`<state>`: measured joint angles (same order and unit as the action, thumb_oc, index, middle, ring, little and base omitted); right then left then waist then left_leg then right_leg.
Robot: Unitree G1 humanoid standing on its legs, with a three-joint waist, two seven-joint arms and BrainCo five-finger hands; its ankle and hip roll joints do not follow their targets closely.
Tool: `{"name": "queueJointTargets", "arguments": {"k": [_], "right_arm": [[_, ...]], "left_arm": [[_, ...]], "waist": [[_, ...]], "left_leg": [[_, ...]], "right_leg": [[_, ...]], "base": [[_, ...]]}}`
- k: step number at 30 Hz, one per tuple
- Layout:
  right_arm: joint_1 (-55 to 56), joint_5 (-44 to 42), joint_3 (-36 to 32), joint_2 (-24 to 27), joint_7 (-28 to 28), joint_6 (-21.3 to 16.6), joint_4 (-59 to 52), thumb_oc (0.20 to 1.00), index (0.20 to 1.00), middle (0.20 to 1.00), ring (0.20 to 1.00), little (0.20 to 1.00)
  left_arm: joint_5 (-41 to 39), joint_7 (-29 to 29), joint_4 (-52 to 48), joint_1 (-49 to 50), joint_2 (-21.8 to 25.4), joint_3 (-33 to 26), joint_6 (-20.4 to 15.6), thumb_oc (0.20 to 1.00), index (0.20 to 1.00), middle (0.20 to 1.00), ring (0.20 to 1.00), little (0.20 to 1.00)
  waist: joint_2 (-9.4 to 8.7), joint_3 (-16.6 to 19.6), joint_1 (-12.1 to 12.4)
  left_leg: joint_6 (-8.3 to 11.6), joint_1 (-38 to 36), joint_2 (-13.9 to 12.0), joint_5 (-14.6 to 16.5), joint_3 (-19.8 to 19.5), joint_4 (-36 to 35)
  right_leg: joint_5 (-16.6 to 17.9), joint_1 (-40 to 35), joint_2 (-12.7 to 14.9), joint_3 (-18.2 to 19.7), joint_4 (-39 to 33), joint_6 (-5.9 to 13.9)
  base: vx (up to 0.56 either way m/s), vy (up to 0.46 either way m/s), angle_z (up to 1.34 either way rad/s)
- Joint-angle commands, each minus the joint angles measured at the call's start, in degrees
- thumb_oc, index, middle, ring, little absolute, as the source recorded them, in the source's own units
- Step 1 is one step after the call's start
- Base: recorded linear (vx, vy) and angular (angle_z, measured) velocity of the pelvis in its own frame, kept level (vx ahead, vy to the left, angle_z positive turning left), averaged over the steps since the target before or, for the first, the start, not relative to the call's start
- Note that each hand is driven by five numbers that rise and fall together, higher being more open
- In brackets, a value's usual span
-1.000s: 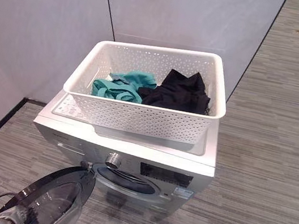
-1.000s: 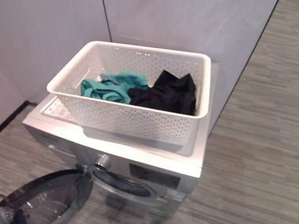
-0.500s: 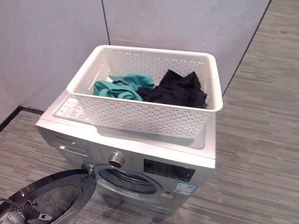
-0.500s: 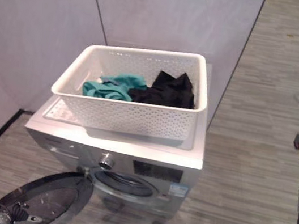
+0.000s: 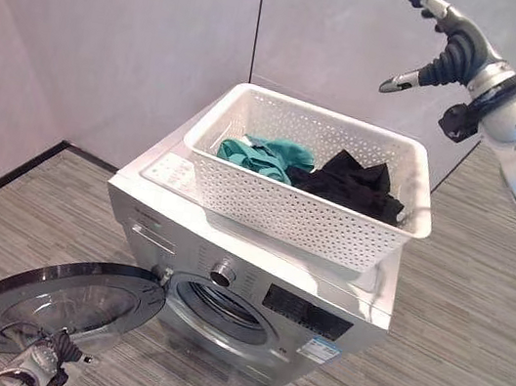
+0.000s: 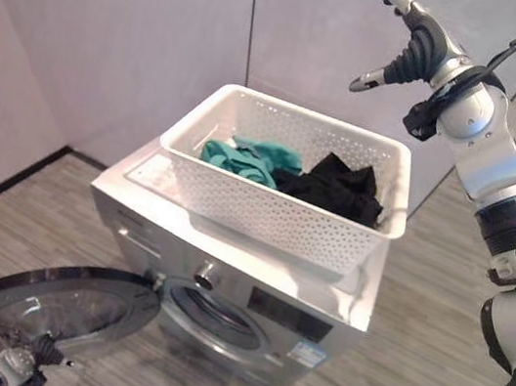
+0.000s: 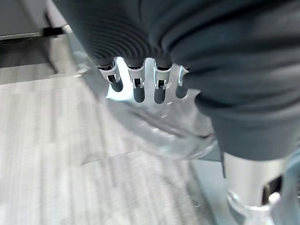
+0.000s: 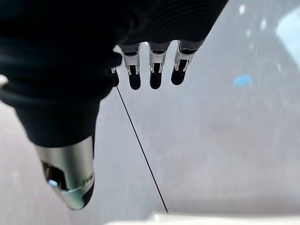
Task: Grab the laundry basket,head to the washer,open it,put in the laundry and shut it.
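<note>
The white laundry basket, holding teal laundry and black laundry, sits atop the washer at frame centre, whose door hangs open at lower left. The right hand hovers spread at upper right. The left hand, fingers relaxed and holding nothing, is beside the door.

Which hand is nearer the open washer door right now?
Left. The left hand is right at the washer door, low by the floor. The right hand is raised above the laundry basket, empty.
</note>
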<state>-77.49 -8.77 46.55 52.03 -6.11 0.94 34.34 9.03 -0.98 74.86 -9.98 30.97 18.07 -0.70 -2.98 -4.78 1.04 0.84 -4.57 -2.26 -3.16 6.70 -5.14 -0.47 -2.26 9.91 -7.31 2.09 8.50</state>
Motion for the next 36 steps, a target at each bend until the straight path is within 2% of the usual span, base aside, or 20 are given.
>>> {"name": "queueJointTargets", "arguments": {"k": [1,2,4,6,9,22,36], "right_arm": [[-4.42,0.19,3.24,1.14,-4.16,1.0,5.56,1.0,1.0,1.0,1.0,1.0],[-4.65,1.84,5.92,1.38,-6.59,1.13,4.37,1.0,1.0,1.0,1.0,1.0],[-4.78,2.0,6.67,2.0,-7.26,0.98,2.89,1.0,1.0,1.0,1.0,1.0],[-4.09,2.58,9.44,5.55,-9.42,0.18,-1.49,1.0,1.0,1.0,1.0,1.0],[-3.33,2.78,9.86,6.21,-10.09,-0.09,-1.95,1.0,1.0,1.0,1.0,1.0],[-0.21,7.06,10.75,4.81,-11.87,0.02,2.46,1.0,1.0,1.0,1.0,1.0],[-1.45,10.71,13.73,-0.99,-12.89,0.3,5.18,1.0,1.0,1.0,1.0,1.0]], "left_arm": [[-1.11,0.36,2.17,-0.76,2.45,-2.14,-0.58,1.0,1.0,1.0,1.0,1.0],[-0.97,0.75,2.85,0.09,2.1,-2.45,-0.48,1.0,1.0,1.0,1.0,1.0],[-0.83,0.91,2.79,0.43,1.89,-2.62,-0.53,1.0,1.0,1.0,1.0,1.0],[-0.67,1.79,3.0,1.9,1.35,-3.35,-0.69,1.0,1.0,1.0,1.0,1.0],[-0.76,2.03,3.08,2.39,0.96,-3.76,-0.76,1.0,1.0,1.0,1.0,1.0],[-2.63,2.0,2.2,1.79,-0.44,-3.37,-1.03,1.0,1.0,1.0,1.0,1.0],[-4.9,0.57,2.34,-2.22,-0.9,-1.84,-1.04,1.0,1.0,1.0,1.0,1.0]], "waist": [[-1.77,2.55,0.15],[-2.41,2.47,0.07],[-2.59,2.4,0.05],[-3.38,2.23,-0.06],[-3.58,2.05,0.08],[-4.28,-0.96,1.18],[-4.51,-7.05,2.67]], "left_leg": [[0.5,-1.06,0.37,8.76,-2.61,3.59],[0.9,-1.27,-0.19,8.49,-2.62,3.08],[1.03,-1.25,-0.38,8.45,-2.68,3.02],[1.4,-1.3,-0.95,8.42,-2.6,2.67],[1.46,-1.4,-1.13,8.44,-2.41,2.57],[2.09,1.13,-1.8,7.82,-2.59,2.95],[2.46,7.64,-2.14,6.3,-4.62,5.27]], "right_leg": [[2.56,3.72,3.95,3.16,2.91,2.83],[2.16,3.68,3.59,3.03,2.84,2.81],[2.05,3.62,3.55,2.95,2.84,2.82],[1.82,3.77,3.24,3.03,2.59,2.85],[1.81,3.87,3.14,3.17,2.39,2.88],[1.8,5.79,2.86,3.25,1.61,2.57],[1.9,9.97,3.02,2.2,3.09,1.84]], "base": [[0.03,-0.021,0.12],[0.02,-0.01,0.12],[0.01,-0.005,0.03],[0.0,0.0,0.0],[0.0,0.0,-0.01],[-0.01,-0.001,-0.05],[-0.06,-0.001,0.05]]}}
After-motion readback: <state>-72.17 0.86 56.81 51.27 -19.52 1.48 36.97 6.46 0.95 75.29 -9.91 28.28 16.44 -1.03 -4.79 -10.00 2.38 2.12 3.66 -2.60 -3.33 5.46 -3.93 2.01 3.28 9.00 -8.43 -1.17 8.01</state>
